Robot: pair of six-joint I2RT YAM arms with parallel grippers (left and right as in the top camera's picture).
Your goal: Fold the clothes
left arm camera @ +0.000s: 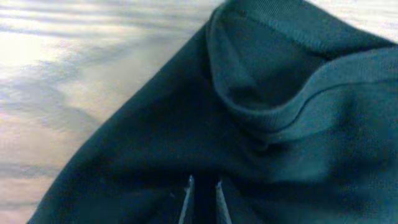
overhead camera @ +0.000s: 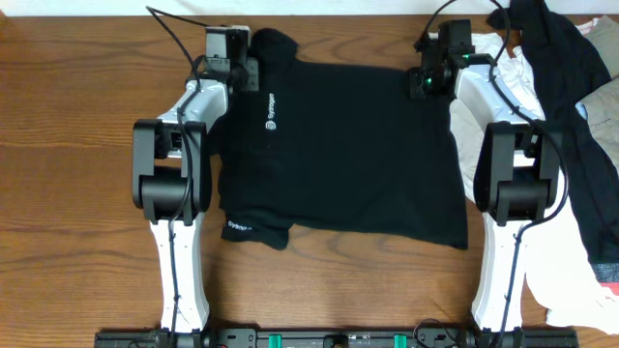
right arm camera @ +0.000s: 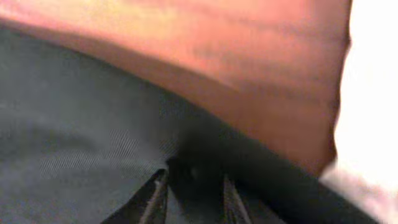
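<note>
Left gripper [left arm camera: 203, 191] sits at the upper left corner of the black short-sleeved T-shirt of soft matte fabric [overhead camera: 338, 145], its jaws almost together over that fabric just below the ribbed collar [left arm camera: 261, 74]. Right gripper [right arm camera: 191, 186] is at the shirt's upper right corner, jaws partly apart with a dark fold between them, seemingly unclamped. The shirt lies on the brown wooden table [overhead camera: 77, 145] in mid-frame between the arms, long side running left to right, body stretching from both grippers toward the frame's bottom. Each arm is nearest its own corner.
</note>
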